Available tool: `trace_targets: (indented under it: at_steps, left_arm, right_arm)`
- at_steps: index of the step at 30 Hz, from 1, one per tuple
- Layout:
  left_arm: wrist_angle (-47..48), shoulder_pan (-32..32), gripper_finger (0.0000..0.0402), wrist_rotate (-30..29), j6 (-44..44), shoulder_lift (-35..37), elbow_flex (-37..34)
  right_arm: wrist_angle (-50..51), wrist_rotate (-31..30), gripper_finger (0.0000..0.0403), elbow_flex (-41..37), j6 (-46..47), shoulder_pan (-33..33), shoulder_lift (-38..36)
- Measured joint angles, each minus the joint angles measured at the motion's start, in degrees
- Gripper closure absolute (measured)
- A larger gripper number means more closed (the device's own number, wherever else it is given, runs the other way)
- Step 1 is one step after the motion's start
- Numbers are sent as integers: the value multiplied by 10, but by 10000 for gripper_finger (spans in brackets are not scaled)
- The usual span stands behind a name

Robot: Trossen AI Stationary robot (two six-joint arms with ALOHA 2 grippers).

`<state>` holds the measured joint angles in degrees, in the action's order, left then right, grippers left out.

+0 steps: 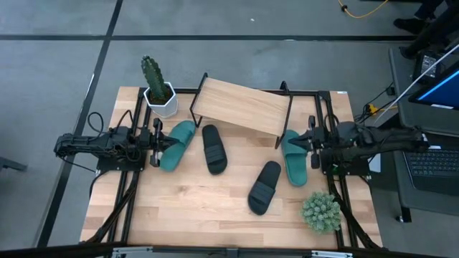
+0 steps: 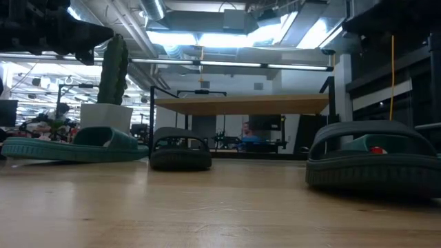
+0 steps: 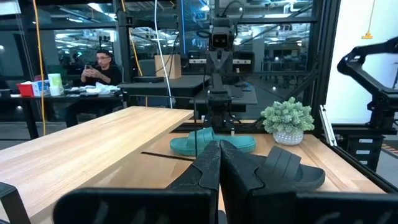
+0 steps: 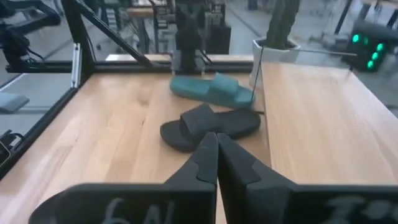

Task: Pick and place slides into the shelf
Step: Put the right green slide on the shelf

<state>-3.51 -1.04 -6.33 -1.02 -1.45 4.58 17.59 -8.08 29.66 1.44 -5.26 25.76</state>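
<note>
Four slides lie flat on their soles on the table. One teal slide point(image 1: 177, 145) and one black slide point(image 1: 214, 148) lie left of centre. The second black slide point(image 1: 265, 187) and second teal slide point(image 1: 292, 156) lie toward the right. The shelf point(image 1: 240, 106) stands on its wire legs at the far middle, its board slanted and bare. My left gripper point(image 1: 155, 145) is shut well above the left teal slide and touches nothing; its shut fingers point(image 3: 219, 163) point across the table. My right gripper point(image 1: 313, 148) is shut well above the right teal slide, with its fingers point(image 4: 216, 155) closed.
A cactus in a white pot point(image 1: 158, 91) stands at the shelf's far-left corner. A small green plant point(image 1: 320, 211) sits near the near-right corner. Black frame rails point(image 1: 128, 208) run along the table's left and right sides. A person sits in the room beyond point(image 3: 99, 68).
</note>
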Motion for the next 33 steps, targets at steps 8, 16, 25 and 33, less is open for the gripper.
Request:
trace_targets:
  at_steps: [8,16,25,33]
  left_arm:
    - [5,0,401,0,-8,0,0]
    - [5,0,401,0,-11,0,0]
    - [11,0,401,0,-12,0,1]
    - [18,0,401,0,-11,0,1]
  right_arm:
    - [147,0,398,144,48,0,101]
    - [293,0,398,275,106,-5,194]
    - [328,-75,399,308,119,-77,252]
    - [352,-142,400,308,204,-172,283]
